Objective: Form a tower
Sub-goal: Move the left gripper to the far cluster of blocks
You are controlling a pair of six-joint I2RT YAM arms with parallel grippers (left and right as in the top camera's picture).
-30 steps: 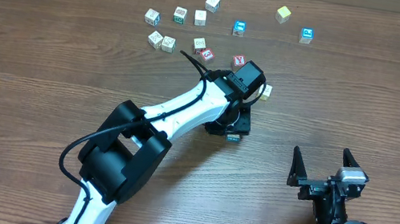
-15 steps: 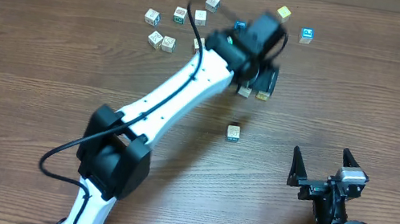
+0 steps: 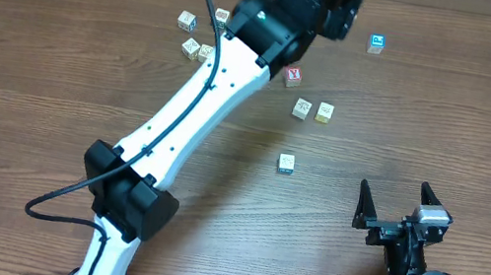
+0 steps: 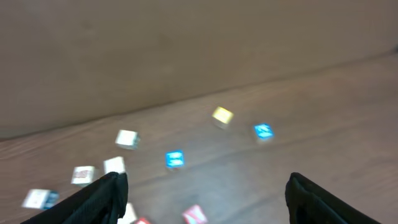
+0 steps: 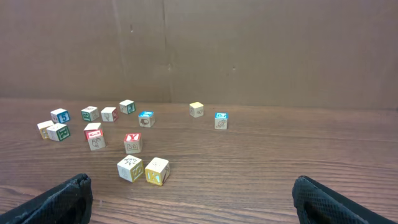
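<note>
Hovering over far cubes, left gripper jaws apart, empty; right gripper wide, idle. Tower mid-table, well apart from scatter, height unclear from above. Next prob: pick isolated yellow cube, ctr jaws, grip square.
</note>
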